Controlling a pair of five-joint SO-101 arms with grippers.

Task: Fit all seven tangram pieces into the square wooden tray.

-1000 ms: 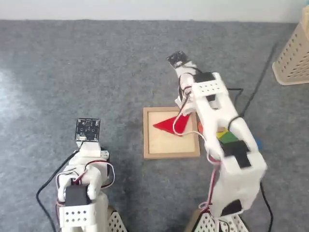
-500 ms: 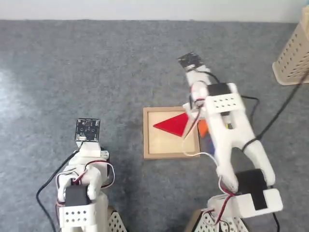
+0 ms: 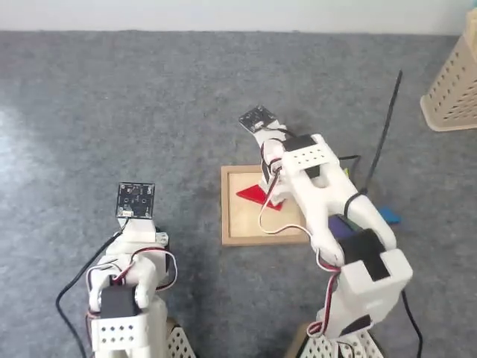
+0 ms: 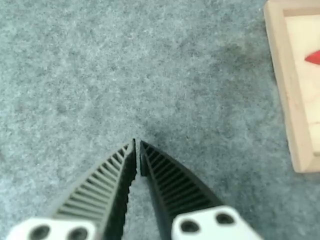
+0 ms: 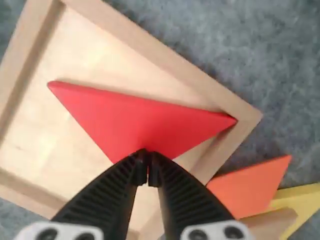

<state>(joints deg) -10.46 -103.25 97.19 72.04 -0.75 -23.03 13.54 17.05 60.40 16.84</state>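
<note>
Presently rests with right gripper (image 5: 148, 161) pinched closed, tips touching the near corner of the red triangle (image 5: 140, 117); piece flat inside the wooden tray (image 5: 170, 62) just ahead, far corner against the rim. Could ride up over that rim, or skid aside, if shoved harder.

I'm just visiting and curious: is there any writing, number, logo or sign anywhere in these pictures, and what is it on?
No text can be read anywhere.
The wooden tray, the red triangle and the orange piece are plain, with no print.
The black board on one arm's wrist may carry marks, but they are too small to read.
</note>
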